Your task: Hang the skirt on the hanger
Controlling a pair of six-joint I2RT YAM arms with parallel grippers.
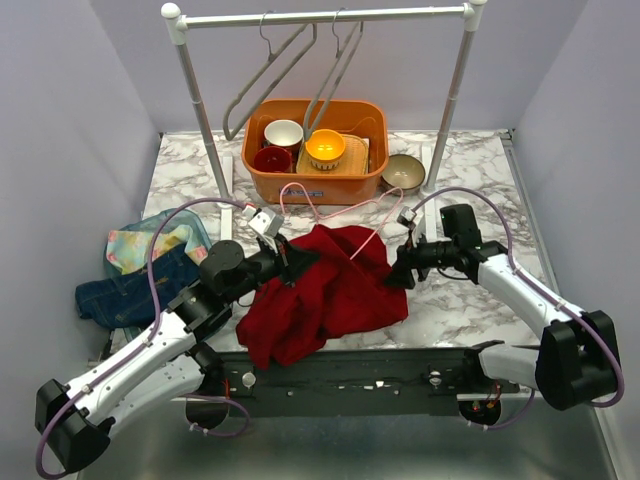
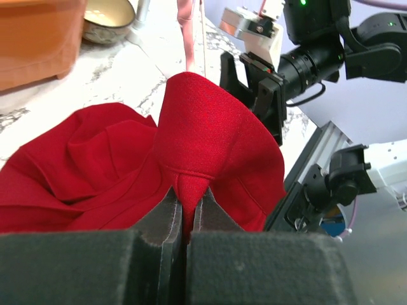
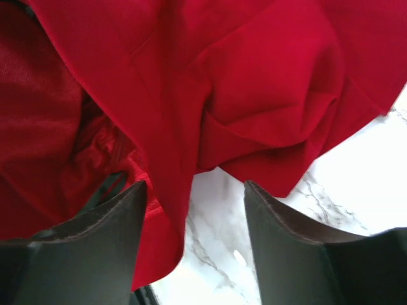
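The red skirt [image 1: 320, 290] lies crumpled on the marble table. A pink hanger [image 1: 303, 196] is held up off the table, one arm tucked into the cloth; its neck also shows in the left wrist view [image 2: 187, 32]. My left gripper [image 1: 297, 258] is shut on a raised fold of the skirt [image 2: 191, 127], pinched between the fingertips [image 2: 170, 213]. My right gripper [image 1: 398, 270] is open at the skirt's right edge. In the right wrist view the skirt [image 3: 210, 82] hangs between the jaws, beside the left finger [image 3: 95, 241], with bare table towards the right one.
A white clothes rack [image 1: 320, 17] at the back holds two grey hangers [image 1: 290, 60]. An orange bin [image 1: 372, 178] with bowls stands under it, with a bowl [image 1: 403, 172] to its right. Denim and patterned clothes [image 1: 140, 270] lie at the left.
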